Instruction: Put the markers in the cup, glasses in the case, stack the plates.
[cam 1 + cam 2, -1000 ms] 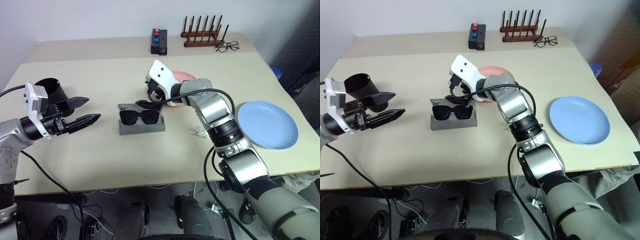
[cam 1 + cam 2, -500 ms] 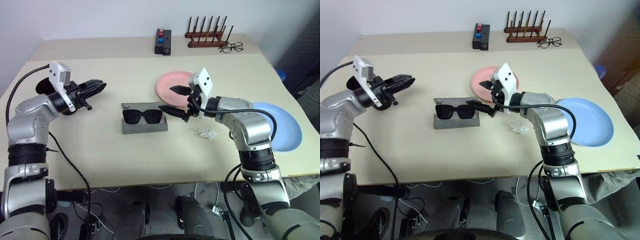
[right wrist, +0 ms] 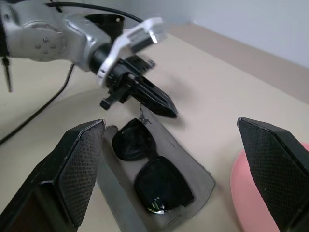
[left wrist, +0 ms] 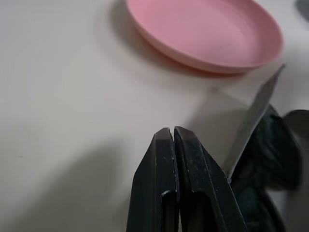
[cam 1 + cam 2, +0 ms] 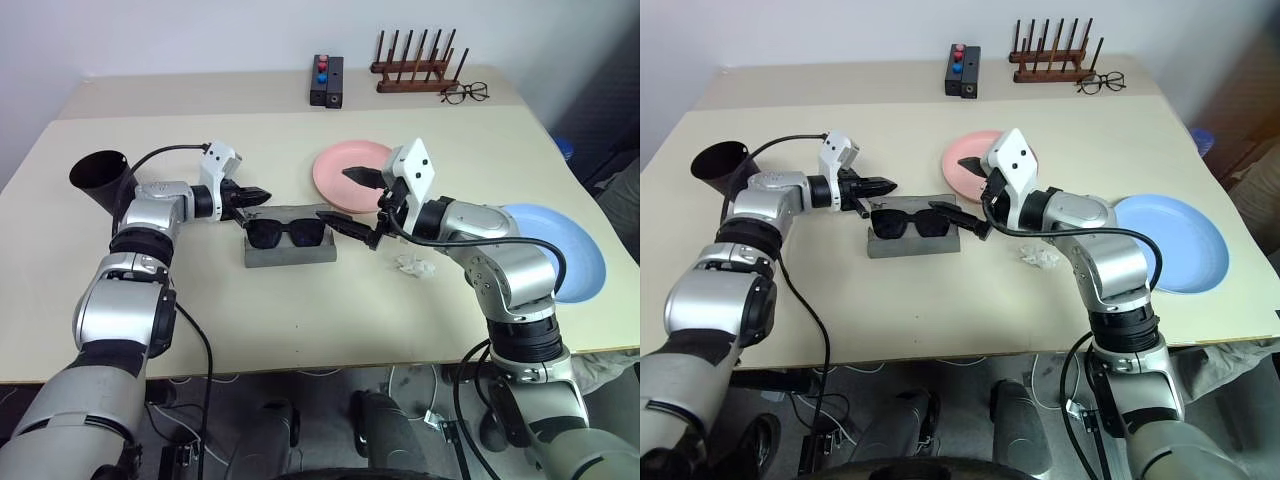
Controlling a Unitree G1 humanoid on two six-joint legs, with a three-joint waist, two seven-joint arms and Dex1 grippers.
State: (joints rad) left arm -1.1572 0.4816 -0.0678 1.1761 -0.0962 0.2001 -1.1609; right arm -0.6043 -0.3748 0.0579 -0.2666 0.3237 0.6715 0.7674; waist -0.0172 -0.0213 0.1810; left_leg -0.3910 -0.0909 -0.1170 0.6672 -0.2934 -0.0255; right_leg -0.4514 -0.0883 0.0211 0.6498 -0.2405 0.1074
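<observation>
Bright even indoor light, soft shadows, wrist views blurred up close

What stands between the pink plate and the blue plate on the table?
Nothing stands on the table between the pink plate and the blue plate. The right gripper and its arm hang over that stretch; crumpled paper lies nearer.

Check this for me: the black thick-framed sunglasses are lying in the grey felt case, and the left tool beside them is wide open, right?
Not quite. The black thick-framed sunglasses do lie in the grey felt case, but the left tool beside them is shut, not wide open. The left wrist view shows its two black fingers pressed together with nothing between them.
</observation>
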